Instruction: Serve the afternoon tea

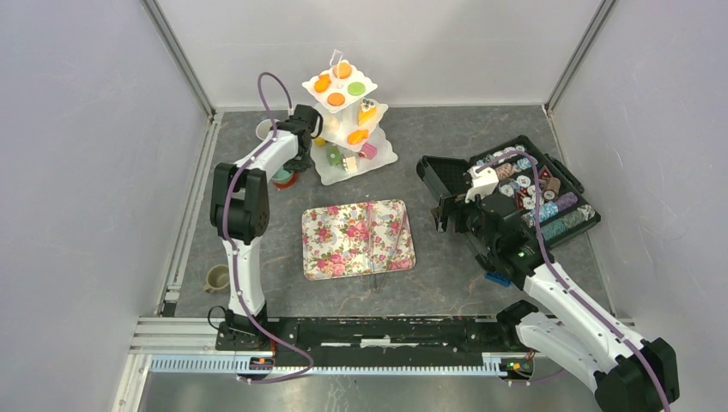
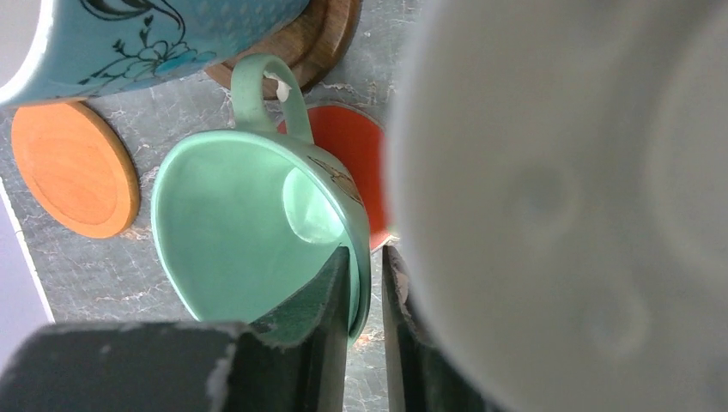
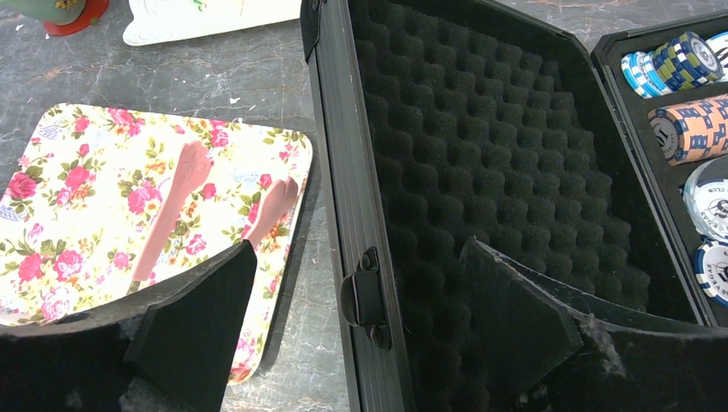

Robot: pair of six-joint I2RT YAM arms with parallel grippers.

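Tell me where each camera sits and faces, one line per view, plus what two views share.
Top external: high behind the arms, looking down on the table; both arms show.
Left wrist: on the left gripper, looking down past its fingers at the mint cup.
Right wrist: on the right gripper, facing the open black case; its fingers show below.
Shared: top and right wrist both show the floral tray.

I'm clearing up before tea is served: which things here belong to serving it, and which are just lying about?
For the tea: toy cakes; white tiered stand; mint cup; teal cup; tan cup; orange saucer; probably the floral tray and pink tongs.

Lying about: black case; poker chips; blue brick.
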